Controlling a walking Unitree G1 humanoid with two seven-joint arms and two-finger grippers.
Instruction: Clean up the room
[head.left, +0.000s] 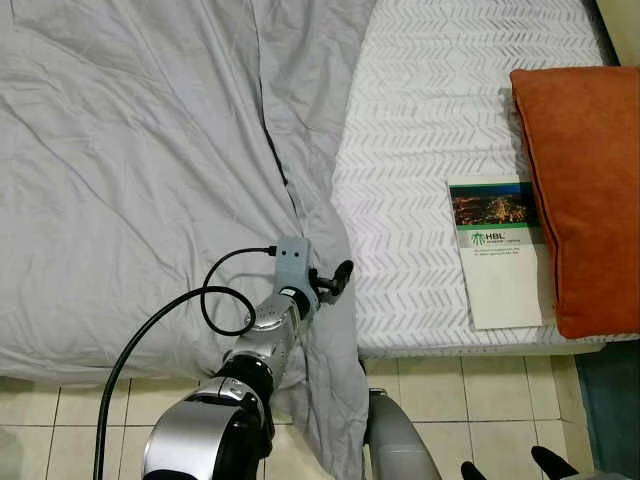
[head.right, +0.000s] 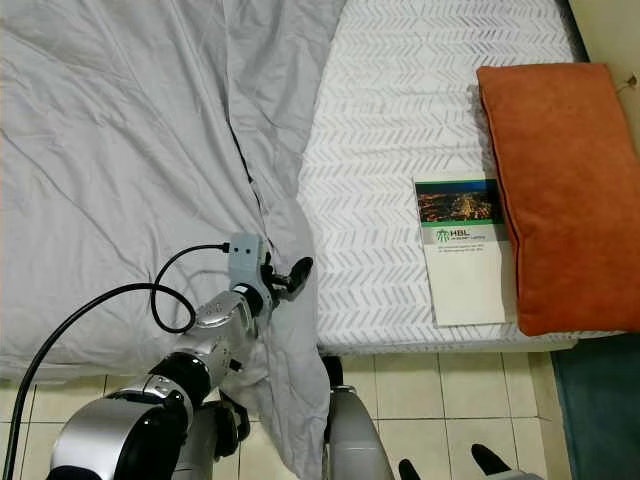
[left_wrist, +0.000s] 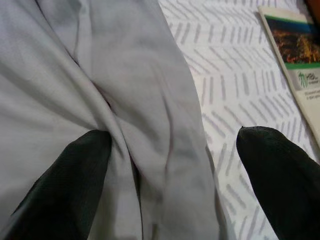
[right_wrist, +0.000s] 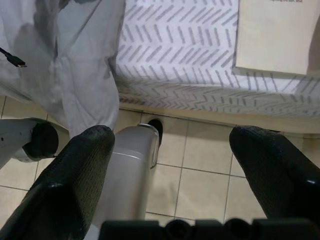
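One grey duvet (head.left: 130, 150) covers the left of the frame, its edge hanging to the tiles; left gripper (left_wrist: 170, 165) spread wide over that fold; right gripper (right_wrist: 175, 165) released, low right; booklet (head.left: 495, 250) beside orange pillow (head.left: 580, 180), right.

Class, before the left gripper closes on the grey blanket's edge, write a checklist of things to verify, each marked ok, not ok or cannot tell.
1. Left gripper fingers open: ok.
2. Grey blanket fold lies between the fingers: ok, a ridge of cloth runs up between them in the left wrist view.
3. Fingers touching the cloth: cannot tell.
4. Booklet out of the grasp path: ok, it lies apart on the patterned sheet, beside the orange pillow.
5. Right gripper out of the way: ok, open, hanging low over the tiled floor.
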